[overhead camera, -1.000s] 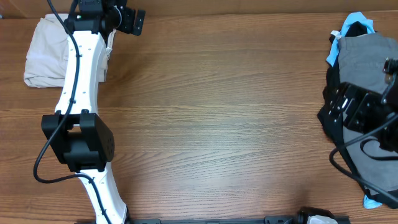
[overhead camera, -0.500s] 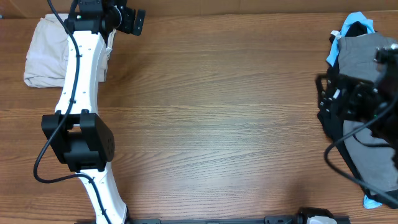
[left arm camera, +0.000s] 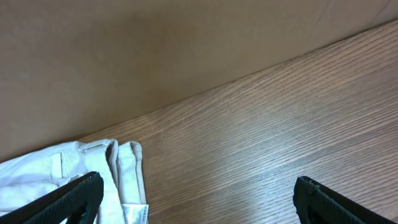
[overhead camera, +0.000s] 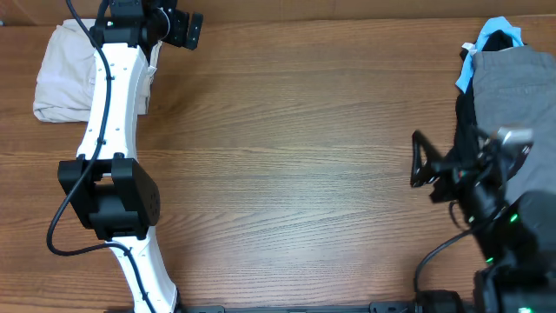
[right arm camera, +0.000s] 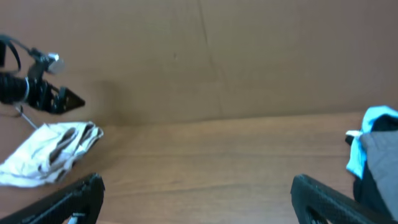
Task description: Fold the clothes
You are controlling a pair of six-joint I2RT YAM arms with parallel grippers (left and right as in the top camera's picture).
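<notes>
The pale beige shorts [overhead camera: 62, 76] lie folded at the far left corner of the table, partly under my left arm. They show in the left wrist view [left arm camera: 68, 168] with a white label, and far off in the right wrist view [right arm camera: 53, 149]. My left gripper [overhead camera: 193, 30] is open and empty, just right of the shorts; in its own view its jaws [left arm camera: 199, 196] are spread wide over bare wood. My right gripper [overhead camera: 420, 161] is open and empty at the right side, its jaws [right arm camera: 198, 199] wide over the table.
A pile of grey shorts [overhead camera: 512, 87] with black and light blue garments [overhead camera: 491, 35] lies at the right edge, beside my right arm. A brown wall [left arm camera: 155, 43] stands behind the table's far edge.
My right arm has swung off the garment pile toward the table's middle, its gripper now pointing left. The left arm and the beige shorts have not moved.
</notes>
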